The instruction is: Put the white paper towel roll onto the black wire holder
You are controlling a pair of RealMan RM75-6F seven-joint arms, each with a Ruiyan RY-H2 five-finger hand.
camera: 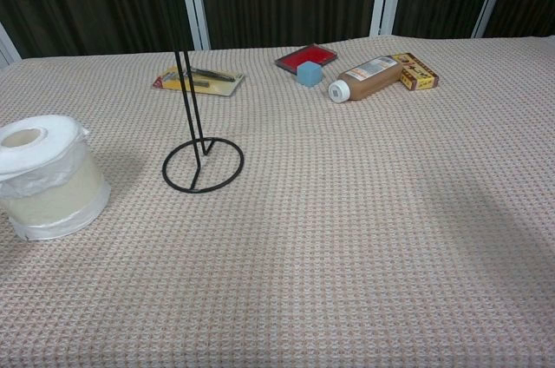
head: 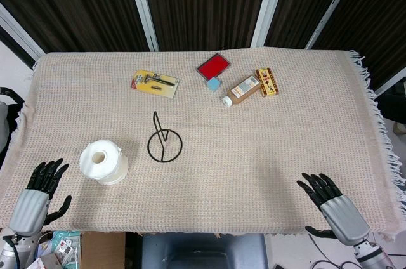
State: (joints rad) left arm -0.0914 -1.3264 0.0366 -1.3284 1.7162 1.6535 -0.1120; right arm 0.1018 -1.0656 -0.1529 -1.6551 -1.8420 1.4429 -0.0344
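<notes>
The white paper towel roll (head: pixel 103 162) (camera: pixel 48 179) stands upright in clear wrap on the left of the table. To its right stands the black wire holder (head: pixel 164 142) (camera: pixel 198 149), a ring base with a tall upright rod, bare. My left hand (head: pixel 38 194) hovers at the near left table edge, fingers spread, empty, a short way left of the roll. My right hand (head: pixel 333 207) is at the near right edge, also spread and empty, far from both. Neither hand shows in the chest view.
At the back of the table lie a yellow blister pack of tools (head: pixel 155 82), a red flat box (head: pixel 212 65) with a small blue cube (head: pixel 214 84), a brown bottle (head: pixel 242 90) on its side and a small printed box (head: pixel 267 82). A woven beige cloth (head: pixel 254 155) covers the table.
</notes>
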